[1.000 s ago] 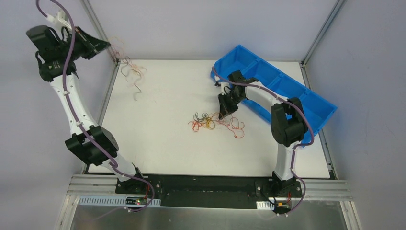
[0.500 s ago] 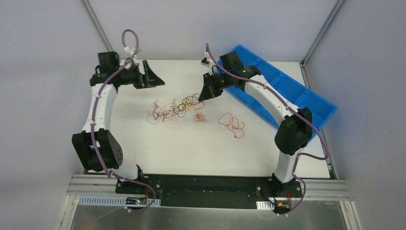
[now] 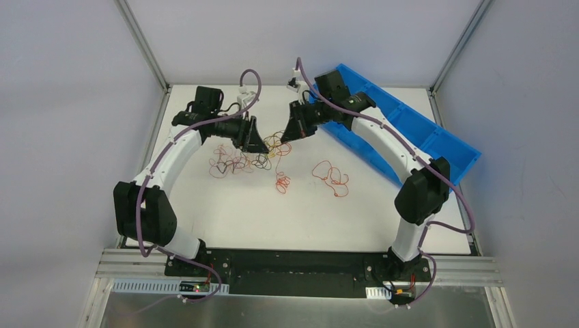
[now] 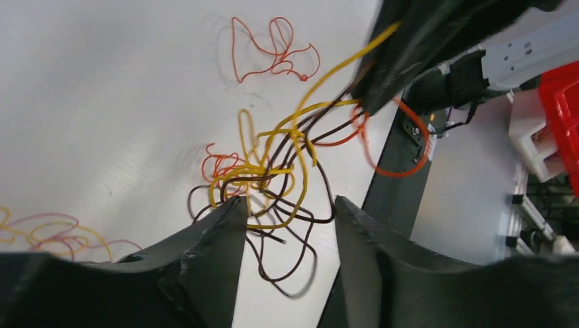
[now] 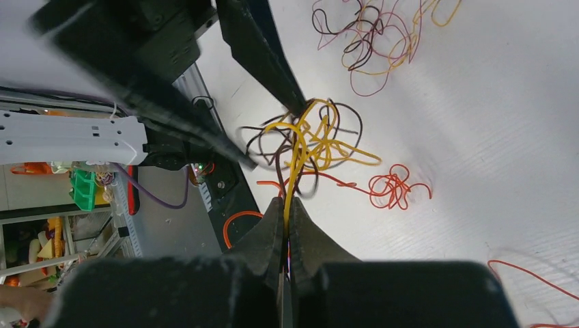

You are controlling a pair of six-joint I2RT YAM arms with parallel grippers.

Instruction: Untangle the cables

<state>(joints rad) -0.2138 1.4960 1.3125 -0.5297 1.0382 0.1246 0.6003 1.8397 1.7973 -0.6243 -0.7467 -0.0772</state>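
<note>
Between the shut fingers of the right end effector (image 5: 285, 205) a yellow strand (image 5: 293, 171) is pinched, running out to the knot of cables (image 5: 311, 140) just ahead, at the parted fingers of the left end effector (image 4: 287, 208). Closing the left on several loops and pulling could, I judge, cinch that knot tighter or slip the thin strand free, and drag in the orange strand (image 4: 273, 58) lying beyond on the surface (image 5: 491, 102). No writing is legible.
</note>
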